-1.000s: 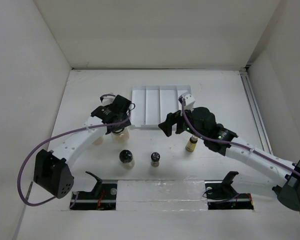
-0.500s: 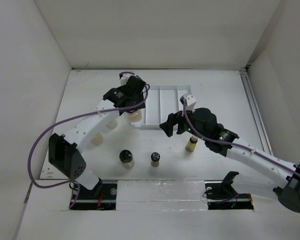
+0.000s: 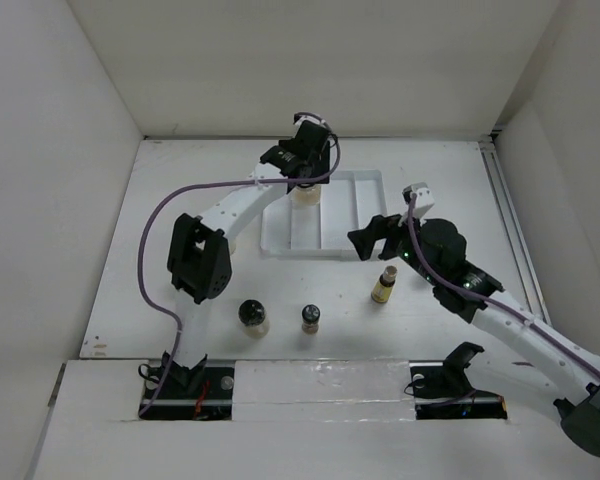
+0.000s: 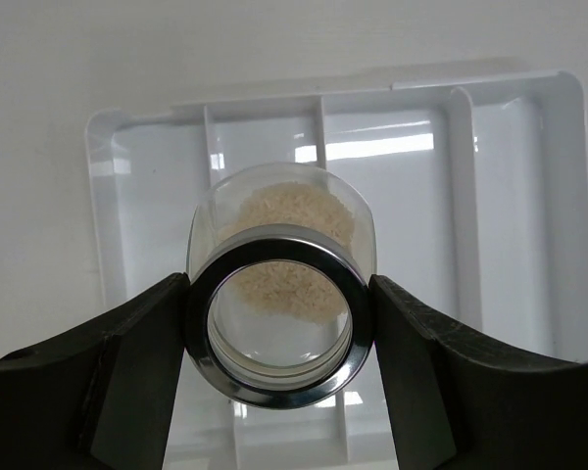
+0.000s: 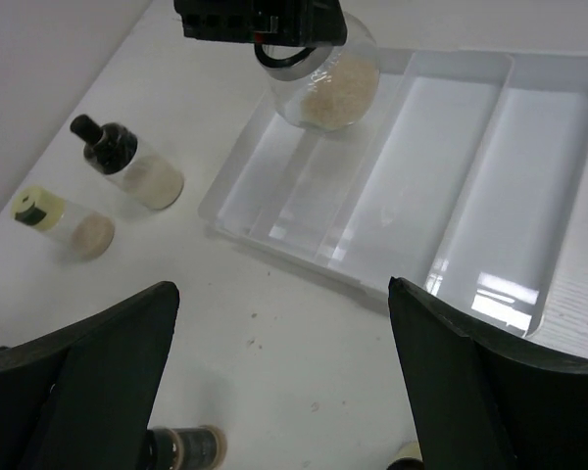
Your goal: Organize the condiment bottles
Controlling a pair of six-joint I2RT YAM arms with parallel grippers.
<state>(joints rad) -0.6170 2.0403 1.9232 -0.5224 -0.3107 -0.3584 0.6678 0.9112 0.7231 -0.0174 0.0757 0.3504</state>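
Two fingers (image 4: 137, 372) of the left gripper (image 4: 279, 328) were clamped on the silver-rimmed top of the wide glass jar (image 4: 279, 220), one at each side. The beige grains were heaped against the glass at the end away from the camera. The jar hung over the white divided tray (image 4: 514, 196), toward its left and far end in the top view. Which compartment lay under it could not be told, nor whether the glass touched the tray floor.

The right gripper (image 5: 284, 392) was spread wide with nothing between its fingers, hovering above the desk (image 3: 480, 200) at the tray's near right corner. Just beside it, on the near side, the slim yellow-amber bottle (image 3: 383, 287) stood upright on the desk. Nearer the arm bases stood the small dark bottle (image 3: 311, 318) and, apart from it to the left, the black-capped round jar (image 3: 252, 316).

In the right wrist view two more sat on the desk left of the tray, close together: a black-capped bottle (image 5: 127, 162) with pale contents and a pale-capped bottle (image 5: 64, 223).
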